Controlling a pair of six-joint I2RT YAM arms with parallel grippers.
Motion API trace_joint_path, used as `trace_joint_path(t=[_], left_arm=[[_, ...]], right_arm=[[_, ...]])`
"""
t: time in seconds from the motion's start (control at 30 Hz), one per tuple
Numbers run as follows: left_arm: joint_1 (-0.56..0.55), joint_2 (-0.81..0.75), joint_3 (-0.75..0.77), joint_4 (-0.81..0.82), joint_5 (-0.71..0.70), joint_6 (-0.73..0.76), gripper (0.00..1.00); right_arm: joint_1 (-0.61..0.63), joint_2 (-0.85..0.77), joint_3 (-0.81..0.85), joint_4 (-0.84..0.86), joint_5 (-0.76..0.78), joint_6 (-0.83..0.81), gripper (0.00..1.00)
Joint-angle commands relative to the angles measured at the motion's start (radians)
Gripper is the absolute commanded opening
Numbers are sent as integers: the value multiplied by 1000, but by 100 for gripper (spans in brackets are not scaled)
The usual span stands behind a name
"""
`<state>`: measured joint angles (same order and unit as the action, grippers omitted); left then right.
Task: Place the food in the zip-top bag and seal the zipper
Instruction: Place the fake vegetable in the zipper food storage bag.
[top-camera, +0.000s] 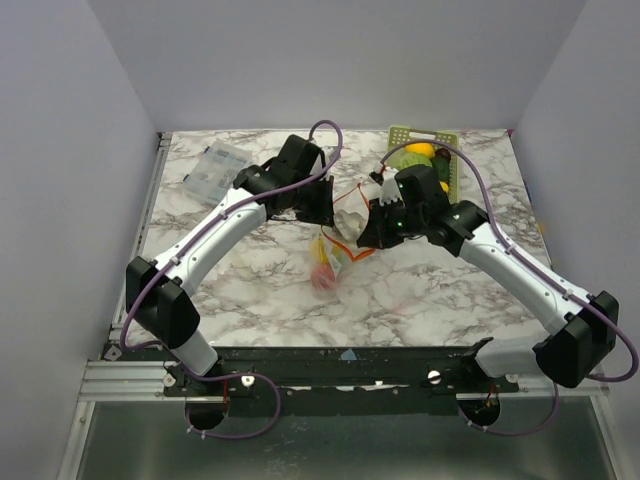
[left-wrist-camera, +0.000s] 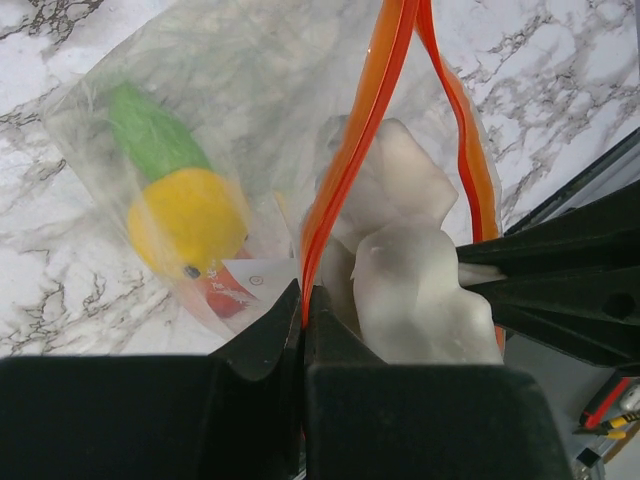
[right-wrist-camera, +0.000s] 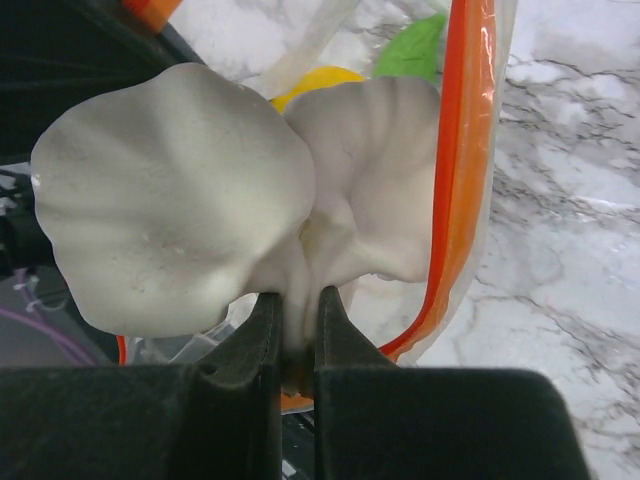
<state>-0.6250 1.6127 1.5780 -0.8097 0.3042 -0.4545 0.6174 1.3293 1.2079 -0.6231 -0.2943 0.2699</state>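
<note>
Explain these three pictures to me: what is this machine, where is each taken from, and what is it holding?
This is a robot with a left arm and a right arm bolted at the near edge of a marble table. The wide picture comes from a camera above and behind them; each close-up comes from a wrist camera. On the table are a clear compartment box, a pale green basket and a zip-top bag holding a lemon and cucumber. The left end effector pinches the bag's orange zipper. The right end effector grips a white garlic bulb at the bag's open mouth.
</note>
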Motion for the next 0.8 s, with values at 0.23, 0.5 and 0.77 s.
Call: trace_joint_path(t=[0.23,0.5,0.77], left_arm=[[-31,-22,80,-18,26,-23,0],[-30,-40,77,-35,-92,-7,0],[-31,-5,113,-39,-86,-3,0]], right_arm=[[138,189,201,-138,483,-45,9],[137,187,144,-127,693,-50,19],[138,75,109,41,434,5,62]])
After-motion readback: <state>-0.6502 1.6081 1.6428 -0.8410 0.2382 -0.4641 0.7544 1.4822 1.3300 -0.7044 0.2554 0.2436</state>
